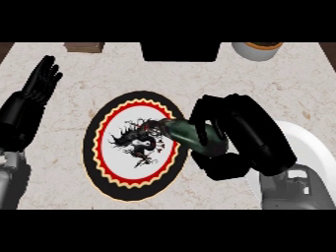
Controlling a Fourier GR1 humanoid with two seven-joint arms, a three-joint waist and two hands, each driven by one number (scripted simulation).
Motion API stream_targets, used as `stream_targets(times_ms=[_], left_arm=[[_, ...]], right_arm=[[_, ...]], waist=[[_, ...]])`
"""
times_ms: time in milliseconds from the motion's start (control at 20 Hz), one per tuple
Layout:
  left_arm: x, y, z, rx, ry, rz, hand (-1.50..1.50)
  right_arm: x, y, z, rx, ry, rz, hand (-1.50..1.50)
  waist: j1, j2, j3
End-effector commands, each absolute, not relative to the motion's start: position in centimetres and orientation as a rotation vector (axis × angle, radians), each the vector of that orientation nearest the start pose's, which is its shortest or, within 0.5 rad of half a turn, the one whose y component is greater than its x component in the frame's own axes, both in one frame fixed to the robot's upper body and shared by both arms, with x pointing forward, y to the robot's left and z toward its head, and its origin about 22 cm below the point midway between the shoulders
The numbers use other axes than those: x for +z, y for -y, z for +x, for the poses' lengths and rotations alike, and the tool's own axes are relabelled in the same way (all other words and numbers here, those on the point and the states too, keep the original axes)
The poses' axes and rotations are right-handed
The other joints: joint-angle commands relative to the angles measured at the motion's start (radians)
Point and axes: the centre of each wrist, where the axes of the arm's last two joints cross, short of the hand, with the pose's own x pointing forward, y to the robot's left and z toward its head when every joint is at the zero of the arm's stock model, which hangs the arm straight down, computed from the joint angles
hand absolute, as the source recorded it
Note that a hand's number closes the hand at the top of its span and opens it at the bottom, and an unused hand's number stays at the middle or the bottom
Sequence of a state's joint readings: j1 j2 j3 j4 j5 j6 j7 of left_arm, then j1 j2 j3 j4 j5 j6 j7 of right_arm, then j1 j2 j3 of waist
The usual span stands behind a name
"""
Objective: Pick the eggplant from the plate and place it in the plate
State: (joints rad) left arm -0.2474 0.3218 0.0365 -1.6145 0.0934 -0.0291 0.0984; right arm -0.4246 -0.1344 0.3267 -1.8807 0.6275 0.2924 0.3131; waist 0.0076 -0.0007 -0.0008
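A marble counter [68, 162] bears 2 plates: a patterned plate [97, 147] at its middle and, right of that, a white plate [319, 157] partly hidden by the right forearm. At the patterned plate's right rim the right hand [236, 138] is curled round the eggplant [188, 132], while the left hand [41, 81] rests left of it, fingers straight. The eggplant is judged light, smooth and rather slippery, best taken round its thick middle.

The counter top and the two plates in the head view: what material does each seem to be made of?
Counter top: looks like polished stone, perhaps marble, from its beige mottled veining. Patterned plate: probably glazed ceramic, with a black rim, red and yellow zigzag ring and dark dragon-like print on white. White plate: plain smooth white, ceramic or plastic; it is partly hidden by the right forearm, so I cannot say which.
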Motion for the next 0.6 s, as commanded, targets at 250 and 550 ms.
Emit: stream_targets(times_ms=[250,550], left_arm=[[10.2,-28.2,30.2,-0.247,1.759,0.143,0.00],[10.6,-27.7,31.7,-0.245,1.767,0.118,0.00]], right_arm=[[15.6,3.6,28.4,1.071,1.766,-0.337,1.50],[13.5,-0.7,30.2,1.118,1.719,-0.420,1.50]], waist=[[0.007,0.003,0.000],[0.015,0.006,0.000]])
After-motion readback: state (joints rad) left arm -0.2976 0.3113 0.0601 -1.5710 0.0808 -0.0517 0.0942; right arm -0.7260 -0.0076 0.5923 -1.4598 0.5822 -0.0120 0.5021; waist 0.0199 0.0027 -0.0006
